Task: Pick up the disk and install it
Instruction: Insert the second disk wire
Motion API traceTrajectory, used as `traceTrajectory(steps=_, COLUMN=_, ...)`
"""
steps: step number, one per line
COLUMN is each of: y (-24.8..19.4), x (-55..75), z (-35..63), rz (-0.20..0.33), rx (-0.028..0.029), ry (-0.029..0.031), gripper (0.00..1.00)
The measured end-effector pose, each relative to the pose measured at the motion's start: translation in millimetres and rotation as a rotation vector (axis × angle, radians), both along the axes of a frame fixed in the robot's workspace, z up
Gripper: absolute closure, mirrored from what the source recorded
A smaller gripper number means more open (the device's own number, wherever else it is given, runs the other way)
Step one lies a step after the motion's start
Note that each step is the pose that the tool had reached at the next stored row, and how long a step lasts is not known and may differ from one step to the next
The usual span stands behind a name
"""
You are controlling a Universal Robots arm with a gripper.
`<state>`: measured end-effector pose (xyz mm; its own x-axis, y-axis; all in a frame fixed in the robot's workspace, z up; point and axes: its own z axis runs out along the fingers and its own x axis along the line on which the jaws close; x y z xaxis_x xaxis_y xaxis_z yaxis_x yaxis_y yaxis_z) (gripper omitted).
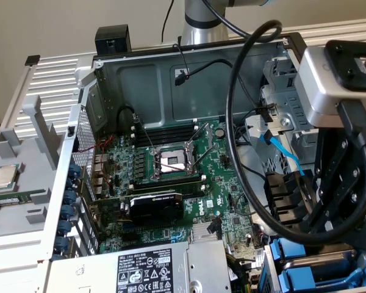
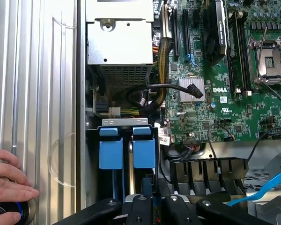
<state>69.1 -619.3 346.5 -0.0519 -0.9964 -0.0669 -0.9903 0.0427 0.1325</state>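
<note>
Open computer case (image 1: pixel 171 73) lies on its side on a ribbed metal worktop (image 2: pixel 37 70), so the board (image 2: pixel 210 108) faces up and everything is reachable from above. The drive bay (image 2: pixel 91 154) sits at one corner of the case, next to the silver power supply box (image 1: pixel 171 268). Slots run vertically, so drives go in edge-on.

The disk (image 2: pixel 144 152) stands upright in the bay in its blue carrier, blue tab toward the power supply. A second blue carrier (image 2: pixel 110 152) sits in the neighbouring slot, just beside it and parallel.

The hand (image 2: pixel 155 200) hangs right over the bay, drawn nearly closed. The disk's carrier runs straight up into it, so it looks clamped on the disk's end; the contact itself is partly hidden. Gripping the end keeps the disk lined up with the slot rails. How deep it is seated: cannot tell.

A thick black cable (image 1: pixel 232 122) loops from the arm across the case opening, near the blue data cable (image 1: pixel 283 152).

In the exterior view, a processor chip (image 1: pixel 5 177) rests on a grey tray (image 1: pixel 43 128) outside the case at the exterior view's left, well apart from the work. The processor socket (image 1: pixel 171 162) on the board is open and empty.

A person's hand (image 2: pixel 7 180) rests on the worktop on a dark round knob, well clear of the bay. The room beyond barely shows.
</note>
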Motion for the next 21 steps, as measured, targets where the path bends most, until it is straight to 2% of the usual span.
traceTrajectory(steps=16, y=-0.1, x=1.1, z=-2.3, rz=0.000, rx=-0.0002, ry=-0.0006, gripper=0.84)
traceTrajectory(steps=18, y=-0.1, x=1.1, z=-4.2, rz=0.000, rx=0.0044, ry=-0.0011, gripper=0.84)
traceTrajectory(steps=21, y=-0.1, x=1.1, z=-4.6, rz=0.000, rx=0.0053, ry=-0.0010, gripper=0.84)
